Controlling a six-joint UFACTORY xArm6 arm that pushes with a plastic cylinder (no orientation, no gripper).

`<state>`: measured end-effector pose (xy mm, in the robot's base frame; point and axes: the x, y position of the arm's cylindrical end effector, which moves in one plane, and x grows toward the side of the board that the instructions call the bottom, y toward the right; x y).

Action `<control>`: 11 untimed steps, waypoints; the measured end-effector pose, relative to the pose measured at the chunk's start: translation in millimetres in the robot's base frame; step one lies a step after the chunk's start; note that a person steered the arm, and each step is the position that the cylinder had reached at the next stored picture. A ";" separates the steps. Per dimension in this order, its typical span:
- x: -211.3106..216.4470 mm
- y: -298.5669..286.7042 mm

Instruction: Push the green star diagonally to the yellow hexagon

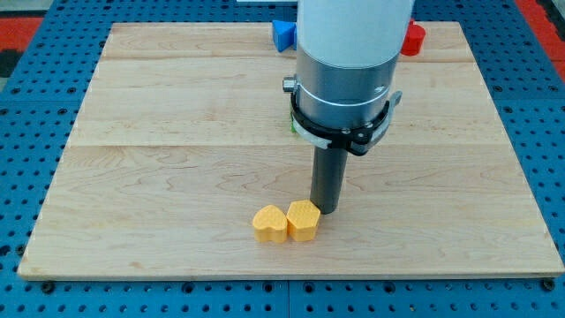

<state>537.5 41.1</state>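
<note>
My tip (327, 210) sits just right of the yellow hexagon (303, 220), holding nothing; green star (293, 124) barely peeks behind the arm, well apart, push undone.

A robotics lab bench is showing here: a pale wooden desk (159, 132) is lying on a blue perforated base plate (26, 132) studded with regular mounting holes, and a white and grey industrial arm (344, 62) is standing over small coloured test blocks.
</note>
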 end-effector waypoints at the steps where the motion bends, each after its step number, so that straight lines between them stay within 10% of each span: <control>1: 0.0 0.3; 7: -134.7 -128.5; 11: -124.3 15.7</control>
